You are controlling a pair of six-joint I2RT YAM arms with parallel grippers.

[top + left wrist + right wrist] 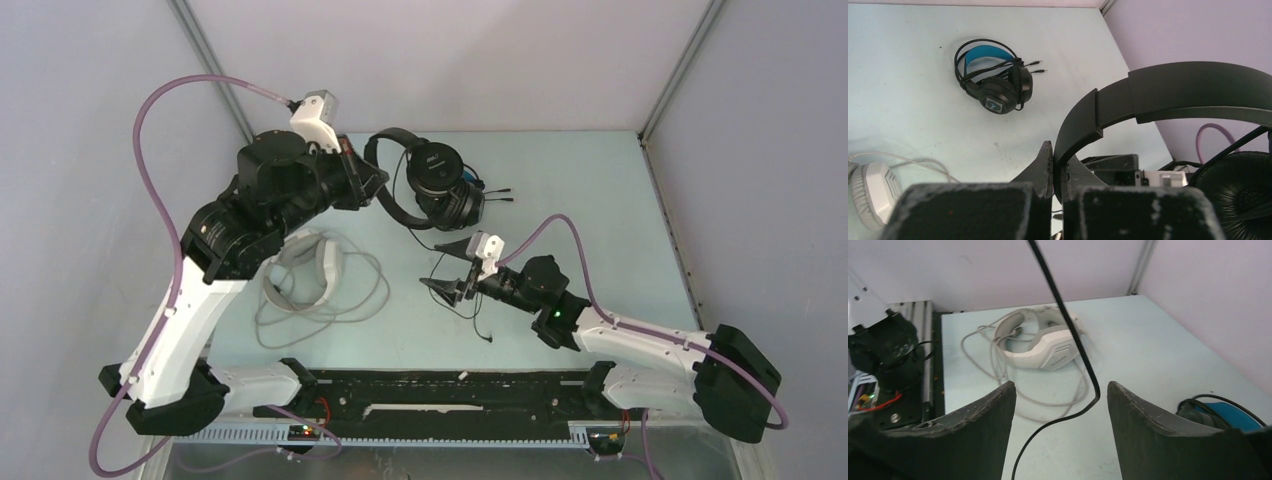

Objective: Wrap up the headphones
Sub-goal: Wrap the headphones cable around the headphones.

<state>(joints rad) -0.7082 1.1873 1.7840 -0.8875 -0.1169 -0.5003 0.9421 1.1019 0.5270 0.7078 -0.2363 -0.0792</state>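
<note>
Top view: left pincer (pixel 378 190) clenched on all-black headphones (pixel 432 170) near the far edge of the table (pixel 600 200); earcup label unreadable; white headphones (pixel 312 265) half under left arm (pixel 250 215).
Left wrist: blue-band headphones (pixel 993 85) lying beyond.
Right wrist: right pincer (pixel 1060 407) released, thin black cable (pixel 1083 360) passing between.

The white-and-black left arm (pixel 190 310) rises from its base at the near left corner of the pale blue worktop (pixel 600 200), folds sharply at the elbow and reaches toward the far edge. Its left gripper (pixel 1054 150) has its black fingers (pixel 1040 167) pinched tight on the headband of the all-black headphones (pixel 432 178). The white-and-black right arm (pixel 640 335) lies low from the near right corner, stretched toward the worktop's middle. Its right gripper (pixel 1060 387) is turned sideways, jaws spread wide, with a thin black cable (pixel 1083 355) passing through the gap unclamped.
</note>
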